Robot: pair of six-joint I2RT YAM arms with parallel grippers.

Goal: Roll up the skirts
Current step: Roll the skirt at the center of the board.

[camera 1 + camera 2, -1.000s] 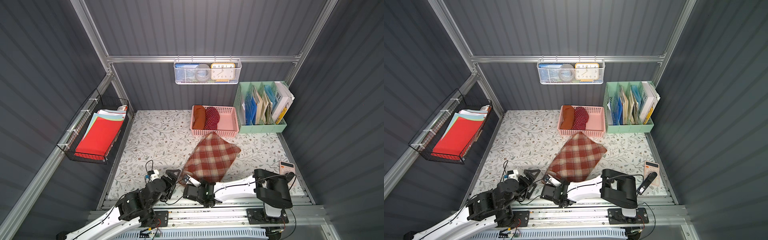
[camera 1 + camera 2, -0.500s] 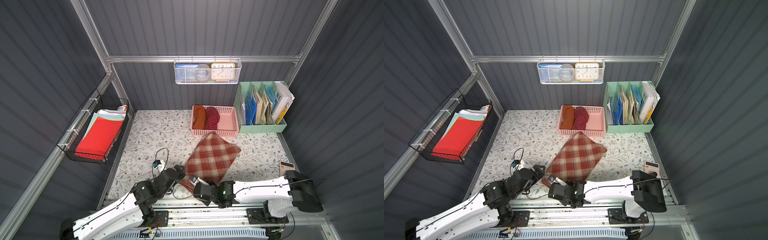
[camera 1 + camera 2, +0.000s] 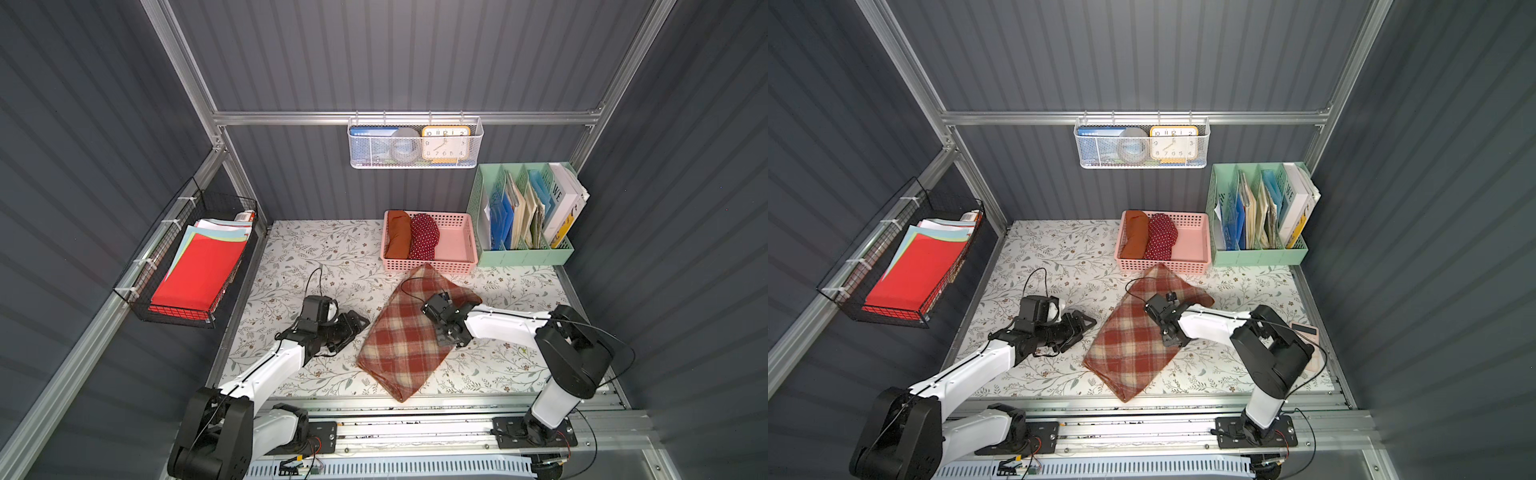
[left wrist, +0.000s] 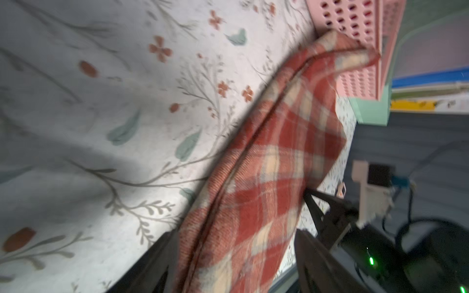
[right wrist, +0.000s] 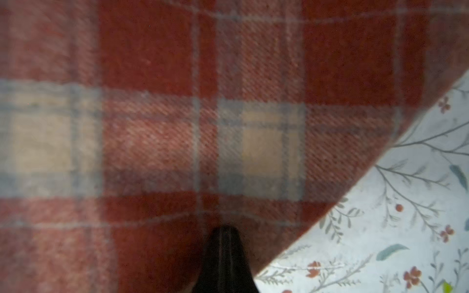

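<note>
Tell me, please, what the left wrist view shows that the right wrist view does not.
Only the left wrist view: the pink basket, a corner of the green file holder, and the left gripper open astride the plaid skirt's folded edge. Only the right wrist view: the skirt's weave close up, beside its slanting edge. Both: the plaid skirt, the floral table cover and the right gripper, shut.
</note>
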